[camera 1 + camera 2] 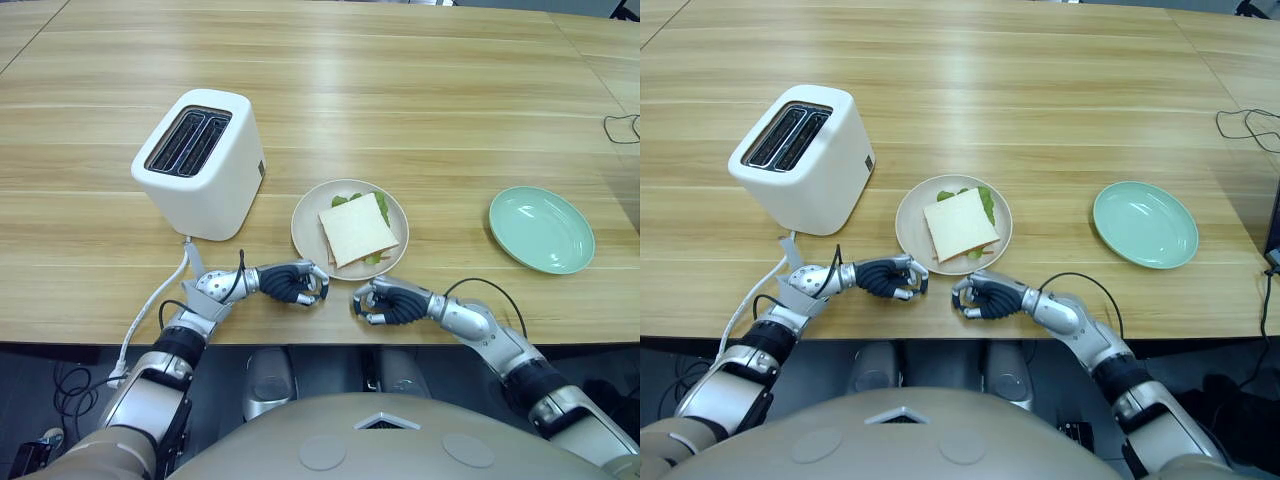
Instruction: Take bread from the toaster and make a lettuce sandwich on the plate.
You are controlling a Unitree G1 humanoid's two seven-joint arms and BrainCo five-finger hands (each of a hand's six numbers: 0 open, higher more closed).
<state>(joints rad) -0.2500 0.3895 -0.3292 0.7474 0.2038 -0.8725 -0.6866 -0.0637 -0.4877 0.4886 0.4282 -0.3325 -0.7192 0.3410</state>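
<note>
Presently, left hand [295, 283] and right hand [388, 303] move, curled, empty, at the table's [400, 90] front edge, just beside the plate [300, 224] bearing the sandwich [357, 231].

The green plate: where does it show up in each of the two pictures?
Left eye view: green plate at the right, near the picture's right edge.
Right eye view: green plate right of centre, with more table to its right.
Shared landmark: the sandwich plate lies to its left in both.
</note>
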